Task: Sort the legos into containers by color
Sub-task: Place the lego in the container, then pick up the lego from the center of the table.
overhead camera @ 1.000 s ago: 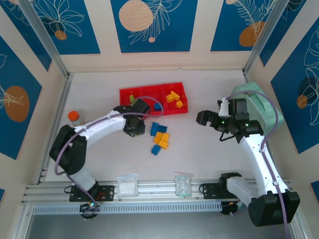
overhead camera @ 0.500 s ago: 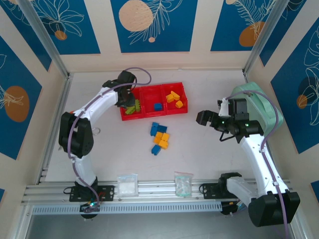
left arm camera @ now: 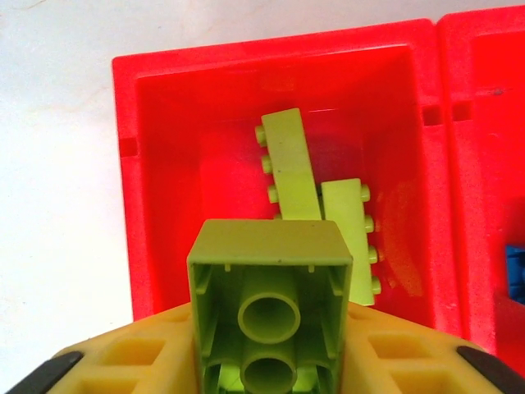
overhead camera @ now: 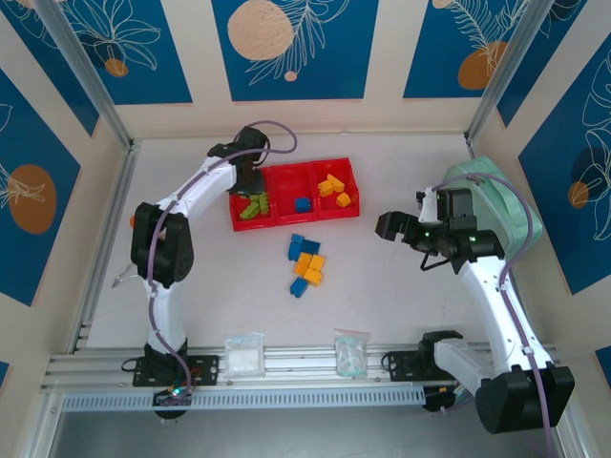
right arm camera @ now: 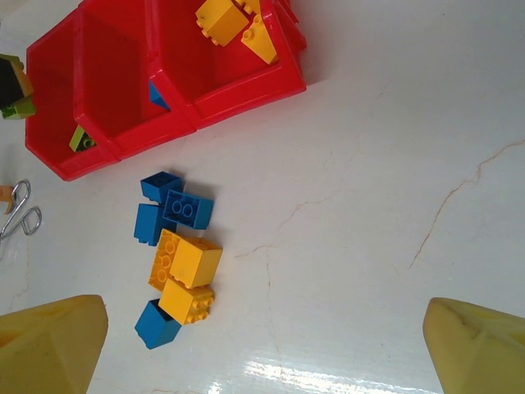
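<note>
Your left pincer (left arm camera: 271, 365) is clenched on a lime-green square studded plastic brick (left arm camera: 271, 271). The brick's hollow underside faces the wrist camera, and the yellow fingers (left arm camera: 135, 357) press against its two sides. It hangs over the left compartment (left arm camera: 127, 205) of the bright red three-bin plastic tray (overhead camera: 279, 225), not touching the floor of the bin. Below it in that compartment lie two long lime-green bricks (left arm camera: 289, 168), tipped on their sides and touching each other. At the right edge of the wrist view, a blue brick (left arm camera: 515, 275) sits in the middle compartment. From overhead, your left arm stretches out to the tray's far-left corner.

Your right pincer (right arm camera: 267, 345) is released. Its yellow fingertips (right arm camera: 53, 345) are spread wide with nothing between them, and it hovers above the bare white desk (right arm camera: 369, 205) to the right of the tray. A loose cluster of blue and yellow-orange bricks (right arm camera: 176, 250) lies on the desk just in front of the tray. They are packed against one another and well apart from that pincer. The tray's right compartment holds several yellow-orange bricks (overhead camera: 334, 188). A mint-green rounded case (overhead camera: 501, 205) rests by the right wall, behind your right arm.
</note>
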Tool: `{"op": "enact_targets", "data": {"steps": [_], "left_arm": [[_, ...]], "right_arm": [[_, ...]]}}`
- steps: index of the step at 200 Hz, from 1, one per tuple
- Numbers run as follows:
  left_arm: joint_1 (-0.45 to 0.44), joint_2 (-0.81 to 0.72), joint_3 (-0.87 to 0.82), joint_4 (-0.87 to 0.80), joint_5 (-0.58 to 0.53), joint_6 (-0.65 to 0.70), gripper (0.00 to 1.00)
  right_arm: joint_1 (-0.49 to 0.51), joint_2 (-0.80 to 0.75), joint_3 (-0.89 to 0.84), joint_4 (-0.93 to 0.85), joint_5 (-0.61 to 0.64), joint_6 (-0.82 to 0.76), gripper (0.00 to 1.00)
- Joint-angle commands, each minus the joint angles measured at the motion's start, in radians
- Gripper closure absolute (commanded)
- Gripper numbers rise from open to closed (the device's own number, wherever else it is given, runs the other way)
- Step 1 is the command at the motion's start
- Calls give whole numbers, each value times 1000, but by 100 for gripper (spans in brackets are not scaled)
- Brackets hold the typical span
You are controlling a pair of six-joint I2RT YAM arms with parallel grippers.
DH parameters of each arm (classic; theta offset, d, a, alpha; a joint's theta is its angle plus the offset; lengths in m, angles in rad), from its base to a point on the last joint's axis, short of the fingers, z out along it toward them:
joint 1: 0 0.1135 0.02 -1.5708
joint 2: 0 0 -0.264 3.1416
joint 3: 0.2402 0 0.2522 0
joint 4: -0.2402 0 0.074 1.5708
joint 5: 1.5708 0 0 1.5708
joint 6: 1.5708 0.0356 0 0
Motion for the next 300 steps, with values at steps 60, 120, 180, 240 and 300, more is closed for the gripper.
{"op": "enact_targets", "data": {"steps": [60, 120, 180, 240, 300], "left_arm": [[7, -103, -43, 13, 13, 44, 30], [-39, -299, -306, 129, 151, 25, 1], [-195, -365, -469, 185, 228, 31, 1], [-292, -301, -505, 199, 277, -1, 10], [-335, -152, -414, 153, 275, -18, 18]], "right_arm": [[0, -3, 0, -12, -3, -10, 1], [0, 0, -5, -6, -9, -4, 1], [0, 8, -8, -3, -13, 0, 1], [1, 4, -14, -7, -17, 2, 1], [1, -3, -14, -11, -14, 2, 1]]}}
